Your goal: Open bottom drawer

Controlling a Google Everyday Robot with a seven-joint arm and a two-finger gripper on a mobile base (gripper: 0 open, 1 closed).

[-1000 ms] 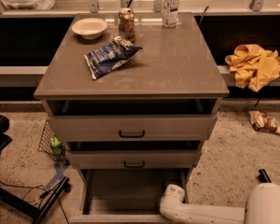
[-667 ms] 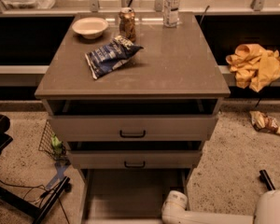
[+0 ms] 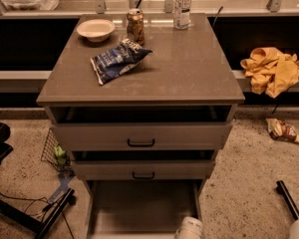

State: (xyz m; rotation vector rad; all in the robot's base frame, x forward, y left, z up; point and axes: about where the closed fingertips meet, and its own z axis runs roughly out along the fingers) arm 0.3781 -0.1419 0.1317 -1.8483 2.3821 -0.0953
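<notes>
The cabinet has three drawers. The top drawer and the middle drawer each stand a little way out and carry a small black bar handle. The bottom drawer is pulled far out towards me. Its empty inside and side walls show, while its front and handle lie below the picture's lower edge. A white arm link shows at the bottom edge, over the drawer's right front corner. My gripper is out of view below that edge.
On the cabinet top lie a white bowl, a can, a bottle and a blue chip bag. A yellow cloth lies on a ledge at right. A wrapper is on the floor. A black stand and cables sit at lower left.
The white arm has drawn back down and to the right, so less of it shows at the bottom edge. The bottom drawer stays pulled out.
</notes>
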